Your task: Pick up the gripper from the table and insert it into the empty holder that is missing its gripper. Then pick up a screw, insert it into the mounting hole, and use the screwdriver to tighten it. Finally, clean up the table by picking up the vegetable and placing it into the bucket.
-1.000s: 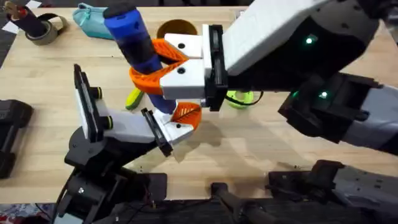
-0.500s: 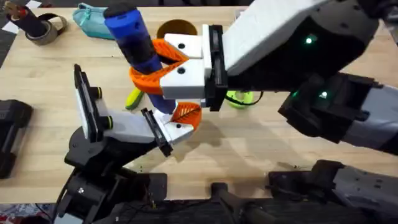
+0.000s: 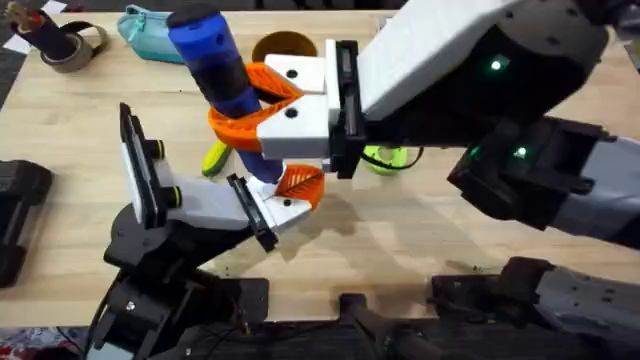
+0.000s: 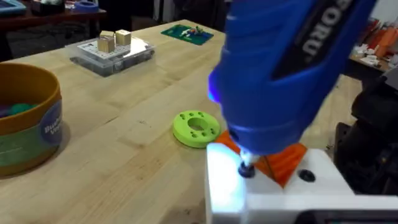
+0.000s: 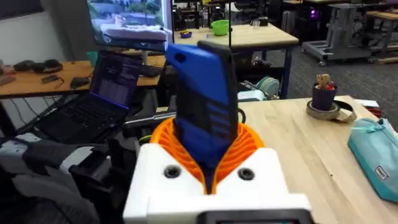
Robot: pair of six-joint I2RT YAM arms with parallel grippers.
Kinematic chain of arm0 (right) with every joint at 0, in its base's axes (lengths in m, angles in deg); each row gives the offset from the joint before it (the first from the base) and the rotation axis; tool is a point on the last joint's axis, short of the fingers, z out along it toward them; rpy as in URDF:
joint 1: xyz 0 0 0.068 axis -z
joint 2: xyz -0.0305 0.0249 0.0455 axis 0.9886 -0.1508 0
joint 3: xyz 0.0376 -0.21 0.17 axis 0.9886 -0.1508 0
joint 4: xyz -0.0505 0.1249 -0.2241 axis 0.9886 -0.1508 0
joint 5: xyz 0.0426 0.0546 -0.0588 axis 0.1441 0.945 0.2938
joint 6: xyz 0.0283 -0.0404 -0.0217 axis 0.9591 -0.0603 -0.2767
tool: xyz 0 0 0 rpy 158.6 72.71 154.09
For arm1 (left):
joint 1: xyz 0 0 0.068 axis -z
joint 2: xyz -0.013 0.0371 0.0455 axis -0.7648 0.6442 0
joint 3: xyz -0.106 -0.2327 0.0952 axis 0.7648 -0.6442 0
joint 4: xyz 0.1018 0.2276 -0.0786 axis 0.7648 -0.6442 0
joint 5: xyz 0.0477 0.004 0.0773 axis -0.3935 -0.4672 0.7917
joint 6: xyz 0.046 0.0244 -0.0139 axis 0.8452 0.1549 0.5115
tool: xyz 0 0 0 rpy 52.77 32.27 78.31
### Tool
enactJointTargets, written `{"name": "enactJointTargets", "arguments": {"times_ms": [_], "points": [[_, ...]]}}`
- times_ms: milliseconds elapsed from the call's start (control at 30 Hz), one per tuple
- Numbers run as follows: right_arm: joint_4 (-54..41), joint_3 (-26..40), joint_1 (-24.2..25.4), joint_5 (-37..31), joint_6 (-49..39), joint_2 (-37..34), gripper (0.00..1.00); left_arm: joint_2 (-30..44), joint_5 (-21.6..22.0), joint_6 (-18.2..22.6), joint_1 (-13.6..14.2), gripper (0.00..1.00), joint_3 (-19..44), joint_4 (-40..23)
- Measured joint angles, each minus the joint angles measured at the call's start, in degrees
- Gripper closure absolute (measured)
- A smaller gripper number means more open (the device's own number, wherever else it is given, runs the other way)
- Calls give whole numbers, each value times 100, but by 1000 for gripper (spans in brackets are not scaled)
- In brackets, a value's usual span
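Gripping screwdriver (image 3: 215, 60), right tool (image 3: 235, 110)

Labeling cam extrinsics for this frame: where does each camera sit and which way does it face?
Overhead: above the arms' bases, looking down and forward at the table; the right gripper clamps the screwdriver over the holder.
Left wrist: low over the table, facing the screwdriver tip, green disc and bucket.
Right wrist: behind its own orange fingers, facing the room.
All share the screwdriver.

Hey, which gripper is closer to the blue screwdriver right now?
Right. The right gripper is clamped around the screwdriver, its orange fingers wrapping the handle. The left gripper is right at its tip, and its wrist camera sees the screwdriver close by.
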Motion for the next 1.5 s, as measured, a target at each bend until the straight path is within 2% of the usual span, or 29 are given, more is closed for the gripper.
{"name": "enactJointTargets", "arguments": {"times_ms": [1067, 1500], "points": [[160, 5, 63, -31, 84, -61, 970, 0, 5, 3, 0, 990, 0, 3], [104, 246, 85, -8, 102, -60, 971, 0, 17, 4, 0, 990, 0, 4]]}}
